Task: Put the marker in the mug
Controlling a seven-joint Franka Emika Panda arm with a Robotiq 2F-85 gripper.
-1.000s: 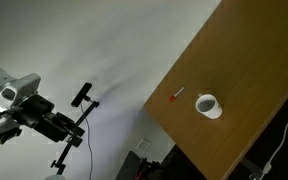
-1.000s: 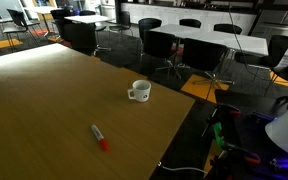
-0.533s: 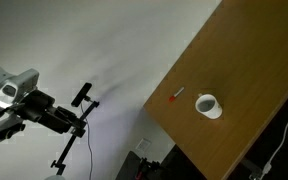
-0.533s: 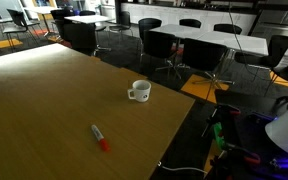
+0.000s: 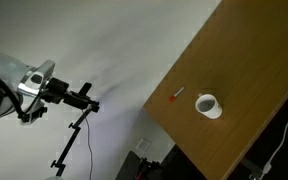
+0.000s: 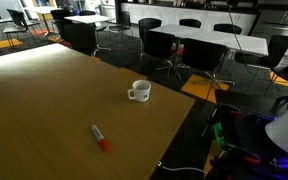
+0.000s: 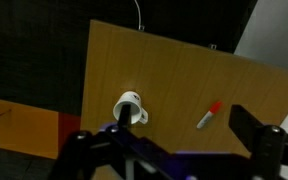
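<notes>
**Marker and mug both sitting on the table, claw nowhere near them**

Office-type room, with rows of dark chairs (image 6: 166, 44) and pale desks in the background of an exterior view. Up front is a big wooden table (image 6: 44, 100), which takes up most of that shot and has only two things on it.

The arm (image 5: 29, 85) shows in both exterior views, in one of them hanging in front of a plain pale surface and well apart from the table's edge. A thin black stand (image 5: 72, 140) is right beside it. From that angle I honestly can't pick out the fingers.

The wrist view sorts that out. The claw (image 7: 164, 140) is spread wide, with one dark finger low at each side of the picture and nothing between them. It's up off the table, touching nothing.

The mug (image 6: 138, 91) is small and white, standing upright, handle sticking out to one side. It's not far from one edge of the table.

The marker (image 6: 100, 137) is lying flat on the bare wood, near the mug but not touching it. It has a pale body and a red-orange end. In the wrist view the mug (image 7: 129, 108) and marker (image 7: 209, 115) sit side by side with clear wood between them.
</notes>
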